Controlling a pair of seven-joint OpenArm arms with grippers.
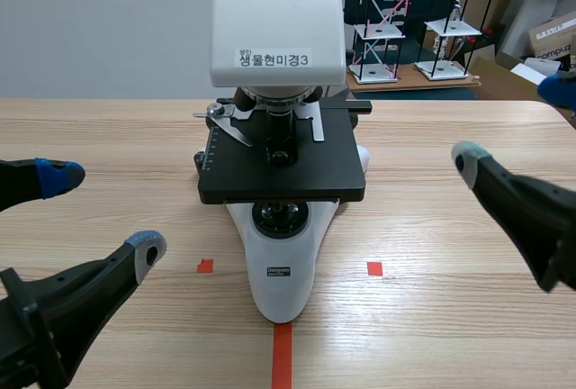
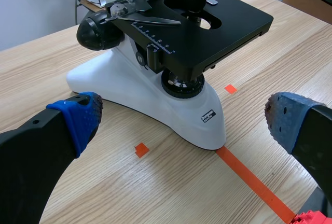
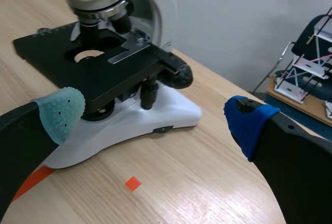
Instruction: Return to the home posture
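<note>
Microscope [image 1: 281, 182] upright in the middle of the table [image 1: 450, 335], untouched: with left gripper [image 1: 106, 212] and right gripper [image 1: 513, 123] both spread wide and empty, one either side of it, draw each straight back and outward, unhurried, never swinging inward toward it.

The white microscope with a black square stage [image 1: 281, 168] is cut off at the top of its head in the scene view. In both wrist views, ahead of the open jaws, it is cut off just above the objectives. The small black label [image 1: 278, 272] on its base is too fine to read. The right gripper [image 1: 513, 123] shows only the tip of its outer, blue-padded finger [image 1: 562, 89]; the picture's edge cuts off the rest.
</note>
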